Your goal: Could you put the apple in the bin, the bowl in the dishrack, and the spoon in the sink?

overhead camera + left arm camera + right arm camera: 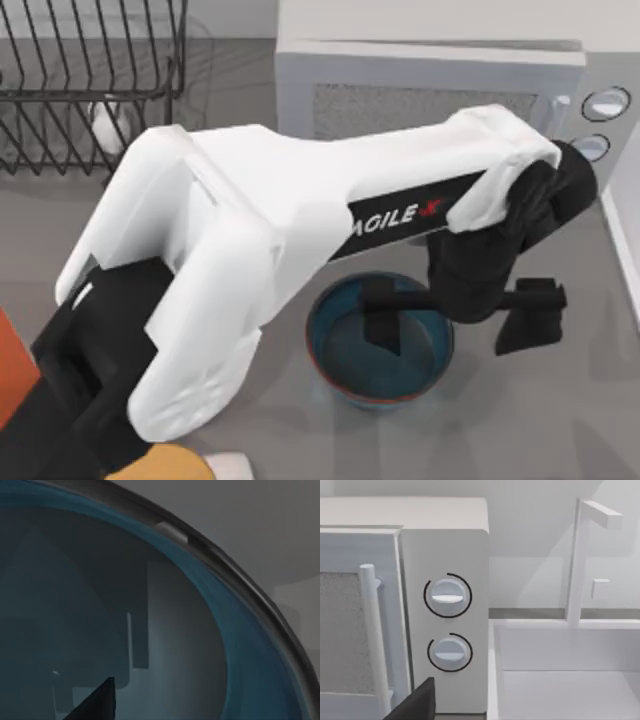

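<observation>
The blue-teal bowl with a thin reddish edge stands on the grey table right of centre, in front of the microwave. My left gripper hangs over its right rim, open. One finger reaches inside the bowl and the other stands outside it to the right. The left wrist view looks closely into the bowl, with a dark fingertip at the picture's edge. The black wire dishrack sits at the back left. The sink lies right of the microwave. The apple, spoon and bin are out of view.
A white microwave with two dials stands behind the bowl. A white faucet rises behind the sink. A pale object lies in the rack. An orange shape sits at the left edge. The left arm's white body covers the table's middle.
</observation>
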